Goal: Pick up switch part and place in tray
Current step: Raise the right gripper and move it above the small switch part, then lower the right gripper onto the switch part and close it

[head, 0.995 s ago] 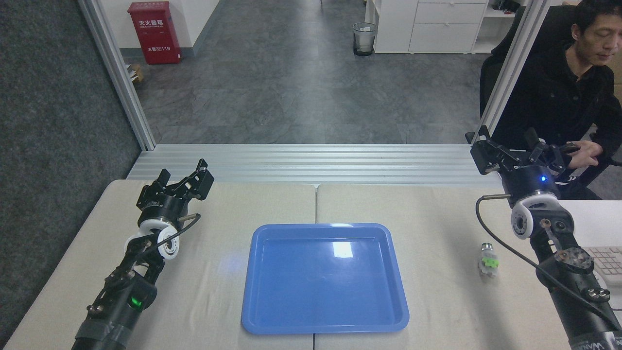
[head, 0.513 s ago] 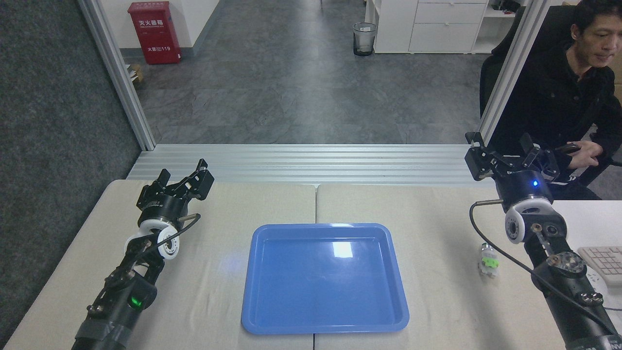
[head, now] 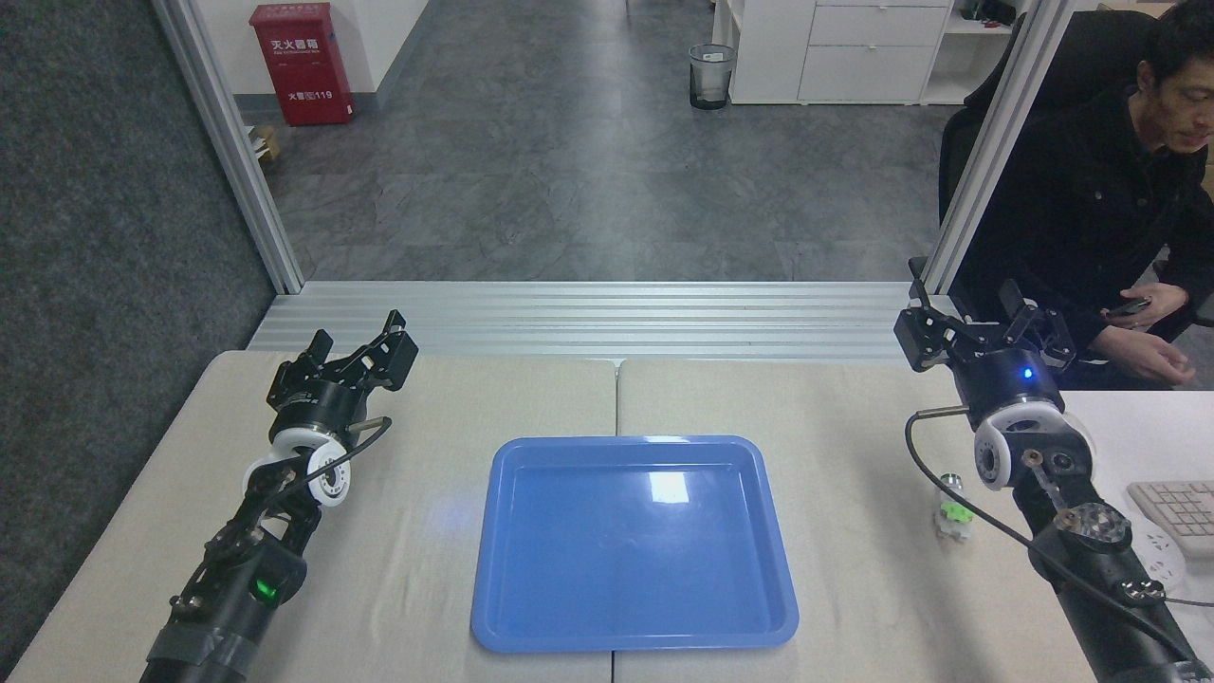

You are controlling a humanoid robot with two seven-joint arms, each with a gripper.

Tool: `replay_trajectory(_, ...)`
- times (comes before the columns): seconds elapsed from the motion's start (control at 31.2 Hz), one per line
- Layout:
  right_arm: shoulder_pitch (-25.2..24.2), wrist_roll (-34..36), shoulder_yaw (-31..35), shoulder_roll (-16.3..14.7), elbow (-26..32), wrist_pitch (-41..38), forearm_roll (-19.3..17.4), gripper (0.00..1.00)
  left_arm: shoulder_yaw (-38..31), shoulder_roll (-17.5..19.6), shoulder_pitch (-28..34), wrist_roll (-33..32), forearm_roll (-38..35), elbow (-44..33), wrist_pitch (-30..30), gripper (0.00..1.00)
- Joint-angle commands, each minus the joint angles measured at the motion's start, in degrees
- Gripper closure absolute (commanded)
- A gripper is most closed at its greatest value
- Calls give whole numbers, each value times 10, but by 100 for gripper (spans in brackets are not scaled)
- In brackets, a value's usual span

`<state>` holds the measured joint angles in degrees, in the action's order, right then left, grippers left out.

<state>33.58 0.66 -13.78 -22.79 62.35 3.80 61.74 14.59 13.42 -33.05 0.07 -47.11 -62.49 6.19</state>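
Note:
The glossy blue tray (head: 493,569) lies in the middle of the table with nothing in it. To its right the small switch part (head: 952,510), with a silver end, green middle and whitish base, rests on the cloth, partly behind my right arm's cable. My right gripper (head: 977,318) hovers open well above and behind the part, over the table's far right edge. At the far left of the table my left gripper (head: 365,349) is open and holds nothing.
A person in black sits at the far right, a hand (head: 1152,356) close to my right gripper. A white keyboard (head: 1176,507) lies at the right edge. Aluminium frame posts (head: 986,142) and a rail (head: 588,318) bound the table's back.
My right arm has come down a little, its wrist now nearer the switch part. The person has leaned back to the right. Left arm, tray and part are still.

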Motion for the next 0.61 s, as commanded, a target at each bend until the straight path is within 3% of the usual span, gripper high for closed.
replay_trajectory(0.0, -19, -10, -10, -3, 22, 9, -2, 2, 0, 0, 0, 0, 0, 0, 0, 0)
replay_trajectory(0.16, -46, -11, 8, 1, 75, 29, -7, 2, 0, 0, 0, 0, 0, 0, 0, 0)
replay_trajectory(0.32, -112, -18, 24, 4, 123, 39, 0, 2, 0, -1, 0, 0, 0, 0, 0, 0)
replay_trajectory(0.42, -161, -21, 21, 3, 160, 98, 0, 3, 0, 0, 0, 0, 0, 0, 0, 0)
replay_trajectory(0.58, -208, -42, 21, 3, 152, 131, 1, 3, 0, 0, 0, 0, 0, 0, 0, 0)
